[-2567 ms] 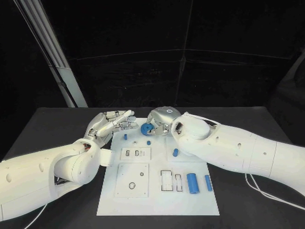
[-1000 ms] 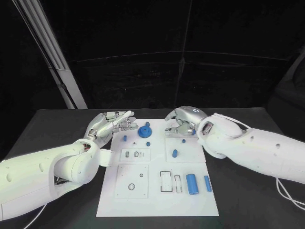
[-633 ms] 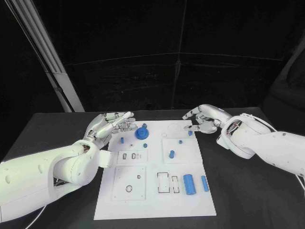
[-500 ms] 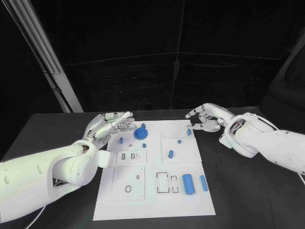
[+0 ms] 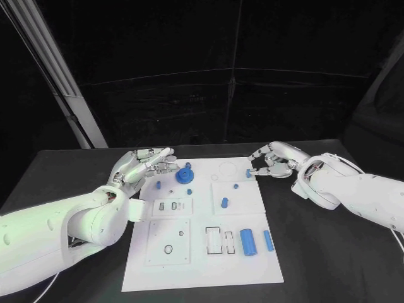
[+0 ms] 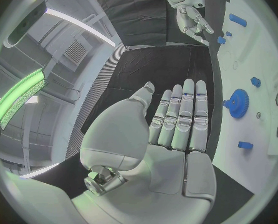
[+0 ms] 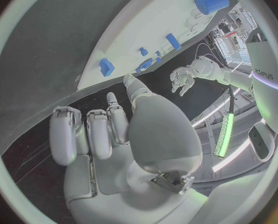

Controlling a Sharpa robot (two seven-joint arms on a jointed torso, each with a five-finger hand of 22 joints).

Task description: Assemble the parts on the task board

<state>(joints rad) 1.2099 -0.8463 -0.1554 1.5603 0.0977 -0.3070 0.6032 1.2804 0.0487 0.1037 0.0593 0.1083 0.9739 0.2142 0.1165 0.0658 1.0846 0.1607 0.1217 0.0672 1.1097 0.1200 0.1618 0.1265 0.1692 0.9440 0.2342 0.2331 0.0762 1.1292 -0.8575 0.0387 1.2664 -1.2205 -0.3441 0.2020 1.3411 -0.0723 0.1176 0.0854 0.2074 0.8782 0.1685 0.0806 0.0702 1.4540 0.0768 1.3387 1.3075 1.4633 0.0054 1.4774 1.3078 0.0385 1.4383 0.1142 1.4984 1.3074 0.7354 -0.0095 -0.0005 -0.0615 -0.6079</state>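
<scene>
At the far end of the white board (image 5: 202, 252), the blue gear (image 5: 184, 176) sat on its own near the left corner, with nothing holding it. A moment earlier it had been in the grip of the right hand (image 5: 272, 160), close over that same corner; by now that hand had let it go and drawn back past the board's right edge, over the black table (image 5: 329, 265). Its fingers were loosely curled, and I could see nothing in them. A small blue block (image 5: 249, 172) lay at the board's right edge just beside those fingertips; whether they touched it I could not tell.

The left hand (image 5: 146, 165) had barely stirred. It hung just off the board's left edge beside the gear, fingers straight and together, palm bare, holding nothing.

Nearer the robot, the big blue cylinder (image 5: 249, 242) and the slimmer blue bar (image 5: 267, 240) lay flat at the board's right side, next to empty slots. To my eye the gear step looked finished, and most of the assembly was yet to do, those two pieces likely among it.
</scene>
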